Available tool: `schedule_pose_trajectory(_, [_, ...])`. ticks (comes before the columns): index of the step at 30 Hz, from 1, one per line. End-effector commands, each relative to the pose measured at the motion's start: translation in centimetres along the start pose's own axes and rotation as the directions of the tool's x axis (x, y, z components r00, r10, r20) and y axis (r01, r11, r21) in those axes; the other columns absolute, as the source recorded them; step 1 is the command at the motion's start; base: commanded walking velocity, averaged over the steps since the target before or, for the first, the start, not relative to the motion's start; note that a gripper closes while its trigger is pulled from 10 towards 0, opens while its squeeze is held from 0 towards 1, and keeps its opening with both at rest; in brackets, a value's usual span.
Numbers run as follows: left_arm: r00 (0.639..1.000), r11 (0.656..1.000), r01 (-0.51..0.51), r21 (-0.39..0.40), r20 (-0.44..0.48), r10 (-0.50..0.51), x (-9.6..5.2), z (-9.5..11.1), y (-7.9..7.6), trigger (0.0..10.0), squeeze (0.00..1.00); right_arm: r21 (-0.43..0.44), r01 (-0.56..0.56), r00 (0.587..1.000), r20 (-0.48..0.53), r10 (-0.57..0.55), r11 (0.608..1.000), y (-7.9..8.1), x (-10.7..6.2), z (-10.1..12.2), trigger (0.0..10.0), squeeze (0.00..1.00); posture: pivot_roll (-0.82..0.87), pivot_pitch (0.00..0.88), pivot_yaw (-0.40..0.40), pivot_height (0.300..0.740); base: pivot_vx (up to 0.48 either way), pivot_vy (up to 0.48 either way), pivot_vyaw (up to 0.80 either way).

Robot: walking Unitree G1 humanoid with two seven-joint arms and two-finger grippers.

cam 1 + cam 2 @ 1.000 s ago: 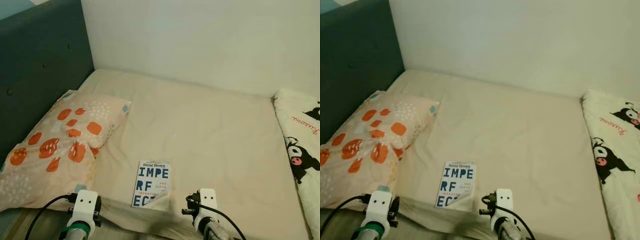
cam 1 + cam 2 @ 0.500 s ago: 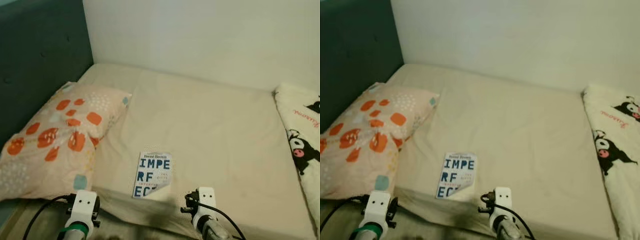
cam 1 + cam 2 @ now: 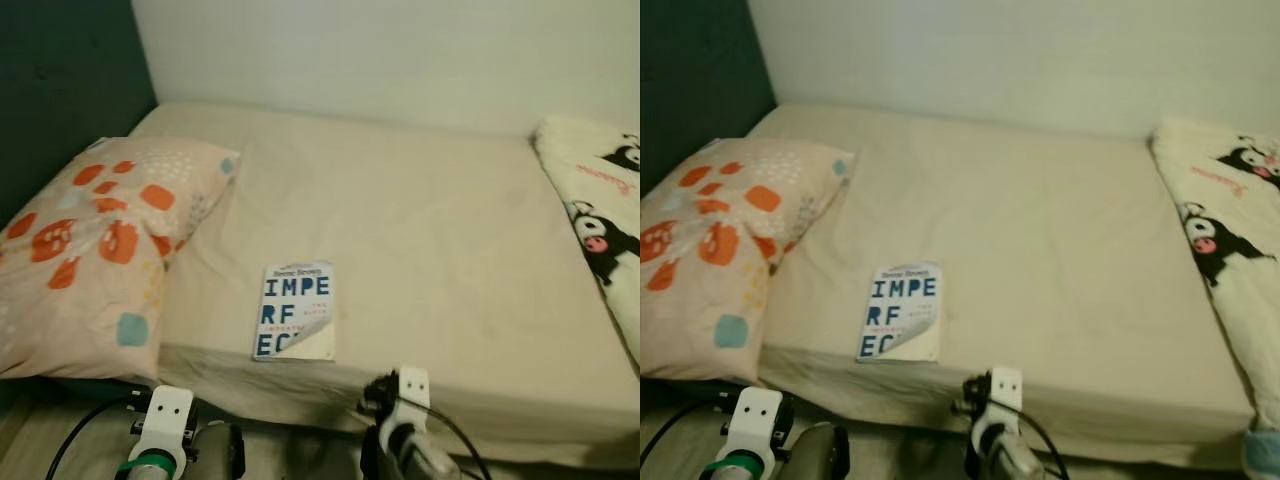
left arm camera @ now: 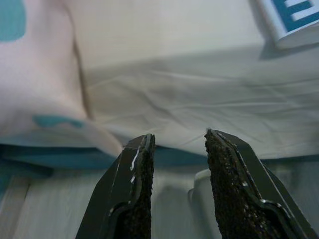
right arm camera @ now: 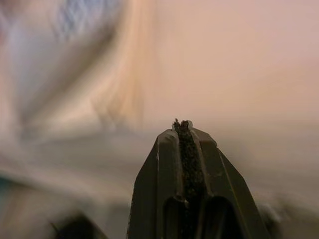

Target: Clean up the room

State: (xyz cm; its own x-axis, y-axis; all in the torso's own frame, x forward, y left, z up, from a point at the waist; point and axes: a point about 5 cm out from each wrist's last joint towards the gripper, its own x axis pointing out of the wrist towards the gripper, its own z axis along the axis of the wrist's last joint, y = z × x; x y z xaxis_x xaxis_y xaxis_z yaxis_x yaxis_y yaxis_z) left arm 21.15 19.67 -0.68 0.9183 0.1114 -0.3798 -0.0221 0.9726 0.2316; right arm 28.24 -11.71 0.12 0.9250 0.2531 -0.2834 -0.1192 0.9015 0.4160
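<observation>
With the book lying flat at lower centre of the frame near the bed edge, it is best approached by the right gripper, which must open first.

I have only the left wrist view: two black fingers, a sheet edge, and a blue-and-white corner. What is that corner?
Observer: It belongs to a book lying flat near the front edge of the bed.
Operator: What is the pale shape with teal patches beside my fingers?
Observer: A pillow with orange spots, at the robot's left end of the bed.
Operator: How does the right claw stand?
Observer: The right claw has its fingers pressed shut on nothing, low in front of the bed.
Operator: Anything on the far right?
Observer: A cream blanket with black cartoon figures.
</observation>
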Motion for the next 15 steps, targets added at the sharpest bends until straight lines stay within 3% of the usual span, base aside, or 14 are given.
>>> schedule_pose_trajectory(1, [1.0,1.0,-0.001,0.007,0.005,0.001,-0.3,-0.2,0.0,10.0,0.0,0.037,-0.026,0.998,0.061,0.024,0.999,0.4,0.3,1.1,10.0,0.0,0.09,0.045,-0.016,0.6,0.0,0.0,0.0])
schedule_pose_trajectory(4, [1.0,1.0,-0.007,0.02,0.001,0.007,-0.9,-0.8,0.2,10.0,0.0,0.097,-0.053,0.991,0.127,0.04,0.994,1.2,1.3,2.9,10.0,0.0,0.1,0.049,-0.027,0.6,0.0,0.0,0.0])
schedule_pose_trajectory(8, [1.0,1.0,-0.008,0.028,-0.003,0.008,-1.4,-1.1,0.3,10.0,0.0,0.111,-0.059,0.99,0.132,0.044,0.992,1.5,1.9,3.5,10.0,0.0,0.11,0.058,-0.041,0.6,0.0,0.0,0.0])
schedule_pose_trajectory(10, [1.0,0.999,-0.009,0.039,-0.006,0.009,-1.8,-1.4,0.3,10.0,0.0,0.067,-0.052,0.994,0.102,0.045,0.996,1.8,2.3,3.7,10.0,0.0,0.12,0.072,-0.045,0.6,0.0,0.0,0.0])
schedule_pose_trajectory(12, [1.0,0.998,-0.002,0.064,-0.009,0.003,-2.6,-1.7,0.4,10.0,0.0,-0.032,0.006,1.0,0.017,-0.005,0.999,1.9,2.9,3.4,10.0,0.0,0.13,0.09,-0.048,0.6,0.0,0.0,0.0])
schedule_pose_trajectory(13, [1.0,0.997,0.003,0.076,-0.002,-0.002,-3.0,-1.6,0.5,10.0,0.0,-0.069,0.032,0.999,-0.015,-0.034,0.997,2.1,3.2,3.5,3.4,0.0,0.15,0.12,-0.047,0.6,0.0,0.0,0.0])
schedule_pose_trajectory(14, [1.0,0.997,0.006,0.083,0.003,-0.006,-3.3,-1.6,0.6,10.0,0.0,-0.086,0.047,0.998,-0.032,-0.05,0.995,2.1,3.4,3.5,0.0,0.0,0.15,0.12,-0.047,0.6,0.0,0.0,0.0])
schedule_pose_trajectory(15, [1.0,0.996,0.008,0.094,0.026,-0.01,-3.7,-1.2,0.8,10.0,0.0,-0.087,0.051,0.998,-0.033,-0.054,0.995,2.5,3.7,3.9,0.0,0.0,0.17,0.151,-0.048,0.6,0.0,0.0,0.0])
